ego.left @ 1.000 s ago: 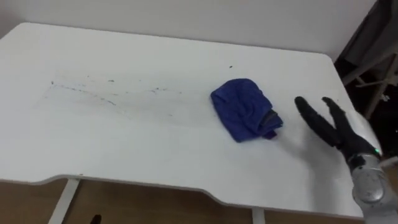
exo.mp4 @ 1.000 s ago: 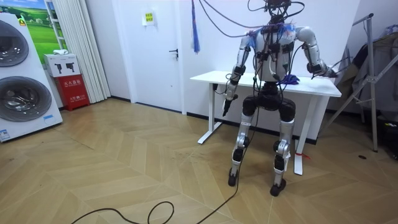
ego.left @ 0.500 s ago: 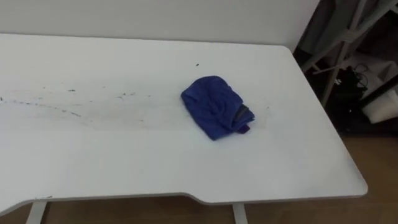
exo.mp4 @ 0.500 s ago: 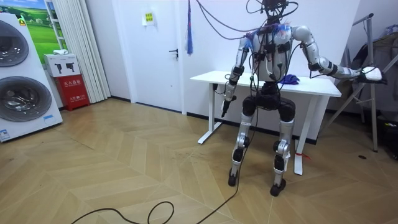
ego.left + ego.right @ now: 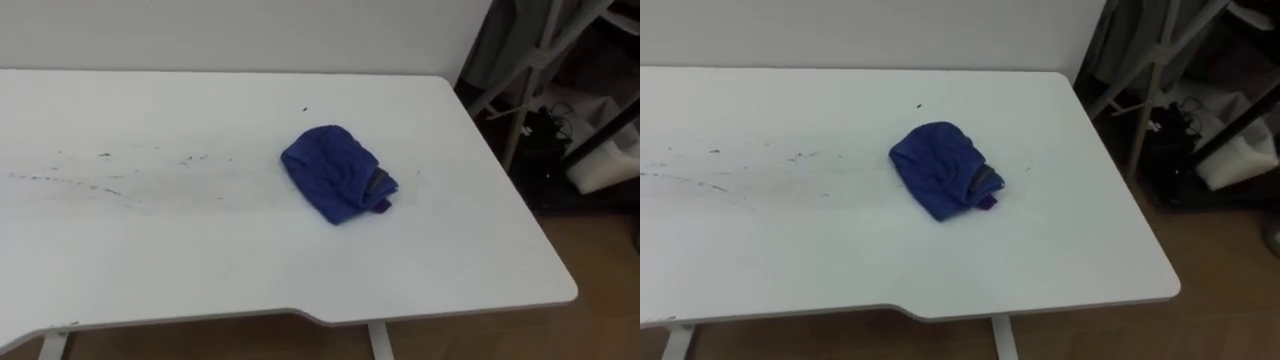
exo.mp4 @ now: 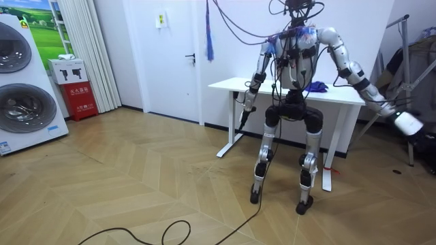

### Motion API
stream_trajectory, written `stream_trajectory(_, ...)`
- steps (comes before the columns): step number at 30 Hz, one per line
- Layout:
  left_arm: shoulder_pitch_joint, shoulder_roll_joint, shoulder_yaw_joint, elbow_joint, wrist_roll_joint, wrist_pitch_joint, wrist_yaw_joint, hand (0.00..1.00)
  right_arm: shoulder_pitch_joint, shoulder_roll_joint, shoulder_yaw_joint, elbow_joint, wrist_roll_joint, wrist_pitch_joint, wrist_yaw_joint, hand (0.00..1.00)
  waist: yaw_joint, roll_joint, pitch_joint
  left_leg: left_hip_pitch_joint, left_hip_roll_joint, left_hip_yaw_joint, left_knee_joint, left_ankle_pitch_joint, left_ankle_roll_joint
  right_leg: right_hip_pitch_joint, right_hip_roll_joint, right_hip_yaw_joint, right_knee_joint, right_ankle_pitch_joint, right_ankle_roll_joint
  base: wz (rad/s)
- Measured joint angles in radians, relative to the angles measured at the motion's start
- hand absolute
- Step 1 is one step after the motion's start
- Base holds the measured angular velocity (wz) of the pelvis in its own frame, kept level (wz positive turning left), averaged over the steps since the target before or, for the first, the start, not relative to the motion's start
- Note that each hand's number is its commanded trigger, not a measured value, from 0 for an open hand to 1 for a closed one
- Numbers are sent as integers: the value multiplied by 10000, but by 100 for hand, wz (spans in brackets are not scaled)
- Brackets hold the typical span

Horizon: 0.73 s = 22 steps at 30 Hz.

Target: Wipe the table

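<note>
Cloth [image 5: 336, 172], blue, bunched, lying on table [image 5: 150, 260] right of dark marks [image 5: 100, 185]. Right hand [image 6: 407, 122] out beyond table end; left hand [image 6: 242, 114] hanging at side. Open or closed: left is open; cannot tell for right.

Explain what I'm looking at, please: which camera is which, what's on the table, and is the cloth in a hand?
The machine is a two-legged humanoid with two arms, each ending in a hand. Two pictures come from the two eyes of its head camera, looking down at the white table. The third comes from a camera standing in the room behind the robot. On the table lies a crumpled blue cloth, with dark smudges to its left, not yet wiped. The cloth lies free, with no hand on it. In the room view the right hand is stretched out low beyond the table's end, and the left hand hangs at the robot's side.
</note>
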State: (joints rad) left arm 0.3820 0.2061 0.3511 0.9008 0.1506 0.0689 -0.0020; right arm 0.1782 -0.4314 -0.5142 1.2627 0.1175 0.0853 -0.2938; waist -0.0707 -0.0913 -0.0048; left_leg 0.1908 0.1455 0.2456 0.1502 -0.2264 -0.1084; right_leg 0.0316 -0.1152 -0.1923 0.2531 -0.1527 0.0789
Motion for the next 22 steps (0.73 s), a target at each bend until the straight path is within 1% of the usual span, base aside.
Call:
stream_trajectory(1, -12, 1, -71, 66, 4, 54, 35, 0, 58, 112, 194, 106, 3, 52, 91, 0, -13, 5, -1, -2, 0, -6, 0, -9, 2, 14, 0, -11, -27, 4, 7, 0)
stream_trajectory(2, -26, -29, -218, 81, 49, 126, 147, 0, 187, 458, 480, 211, -9, 138, 271, 0, 3, 61, -33, -1, 0, -4, -3, -33, 6, 41, 12, -10, -111, 23, 34, 0)
stream_trajectory(3, -60, -37, -416, 222, 84, 120, 301, 0, 290, 849, 852, 222, -47, 225, 453, 0, 42, 97, -42, 25, -1, 1, -9, -56, 10, 73, 20, 2, -142, 41, 50, 0)
stream_trajectory(4, -70, -34, -515, 354, 91, 122, 383, 0, 303, 1036, 1082, 265, -65, 258, 556, 0, 58, 137, -48, 63, -2, 2, -13, -63, 11, 108, 24, 4, -148, 49, 61, 0)
stream_trajectory(5, -205, -33, -728, 640, 198, 127, 495, 0, 326, 1395, 1598, 401, -153, 322, 743, 0, 88, 152, -39, 152, 0, -6, -17, -80, 6, 213, 32, -7, -177, 52, 67, 0)
stream_trajectory(6, -370, -70, -939, 857, 598, 132, 609, 0, 412, 1702, 2090, 526, -474, 398, 921, 0, 185, 238, -55, 195, 6, -8, -16, -119, 9, 255, 39, -14, -175, 53, 70, 0)
stream_trajectory(7, -460, -105, -1019, 926, 793, 133, 649, 0, 361, 1840, 2339, 542, -649, 434, 997, 0, 276, 282, -42, 214, 6, -7, -22, -136, 11, 263, 43, -13, -175, 56, 75, 0)
stream_trajectory(8, -550, -233, -1084, 969, 1070, 134, 782, 0, 360, 2053, 2814, 542, -933, 509, 1127, 0, 397, 385, -27, 240, 5, -12, -21, -156, 20, 283, 43, -24, -172, 62, 84, 0)
stream_trajectory(9, -595, -328, -1337, 1009, 1263, 150, 928, 0, 281, 2168, 3211, 528, -1312, 602, 1225, 0, 483, 518, -29, 262, 4, -13, -5, -177, 32, 317, 39, -40, -175, 70, 97, 0)
stream_trajectory(10, -595, -365, -1513, 1018, 1272, 156, 1009, 0, 197, 2191, 3450, 527, -1521, 637, 1251, 0, 507, 572, -13, 294, 2, -13, -13, -182, 35, 349, 35, -59, -179, 73, 103, 0)
stream_trajectory(11, -626, -425, -1783, 1096, 1282, 176, 1106, 0, -18, 2222, 3792, 517, -2061, 693, 1300, 0, 520, 657, 15, 323, 3, -21, -20, -187, 37, 386, 28, -74, -179, 74, 104, 0)
stream_trajectory(12, -656, -451, -2027, 1151, 1480, 231, 1175, 0, -275, 2250, 4057, 366, -2672, 702, 1325, 0, 556, 792, 48, 319, 1, -23, -21, -187, 37, 388, 27, -83, -181, 74, 104, 0)
stream_trajectory(13, -670, -469, -2127, 1150, 1673, 254, 1228, 0, -369, 2258, 4215, 192, -2980, 700, 1326, 0, 583, 859, 71, 306, 2, -36, -27, -187, 37, 388, 27, -96, -186, 73, 104, 0)
stream_trajectory(14, -747, -512, -2329, 1174, 1818, 303, 1357, 0, -592, 2258, 4548, -89, -3420, 684, 1310, 0, 684, 992, 91, 273, 0, -55, -51, -186, 37, 388, 32, -109, -214, 73, 104, 4)
stream_trajectory(15, -951, -549, -2612, 1310, 1880, 355, 1497, 0, -813, 2258, 4932, -386, -3624, 685, 1268, 0, 865, 1041, 82, 226, 0, -97, -24, -186, 37, 382, 30, -127, -231, 73, 104, 6)
stream_trajectory(16, -1023, -560, -2748, 1355, 1939, 359, 1515, 0, -924, 2273, 5151, -583, -3633, 683, 1262, 0, 966, 1087, 101, 185, 0, -128, -3, -187, 36, 370, 29, -142, -252, 72, 104, 12)
stream_trajectory(17, -1174, -607, -2916, 1370, 2171, 356, 1525, 0, -1139, 2319, 5623, -984, -3545, 601, 1240, 0, 1122, 1140, 117, 70, -2, -261, 15, -185, 37, 362, 45, -180, -364, 87, 89, 22)
stream_trajectory(18, -1212, -626, -3067, 1368, 2399, 355, 1542, 0, -1328, 2431, 5989, -1132, -3351, 327, 1242, 0, 1188, 1146, 109, -42, -3, -450, 38, -182, 39, 387, 46, -325, -458, 101, 84, 27)
stream_trajectory(19, -1214, -627, -3168, 1362, 2480, 357, 1569, 0, -1393, 2495, 6161, -1169, -3212, 173, 1267, 0, 1237, 1112, 92, -86, -3, -552, 48, -178, 40, 419, 46, -407, -504, 106, 82, 36)
stream_trajectory(20, -1203, -676, -3235, 1351, 2610, 362, 1645, 0, -1529, 2651, 6399, -1281, -3015, -19, 1369, 0, 1341, 1068, 72, -192, -4, -712, 133, -173, 43, 440, 34, -542, -533, 103, 87, 44)
stream_trajectory(21, -1165, -739, -3244, 1333, 2814, 410, 1697, 0, -1580, 2821, 6540, -1365, -2867, -113, 1488, 0, 1360, 990, 69, -285, -16, -912, 185, -169, 49, 517, 0, -722, -571, 87, 111, 47)
stream_trajectory(22, -1137, -770, -3244, 1330, 2872, 441, 1697, 0, -1577, 2912, 6597, -1387, -2796, -155, 1548, 0, 1374, 973, 65, -305, -24, -1003, 190, -167, 51, 585, -14, -831, -631, 81, 121, 31)
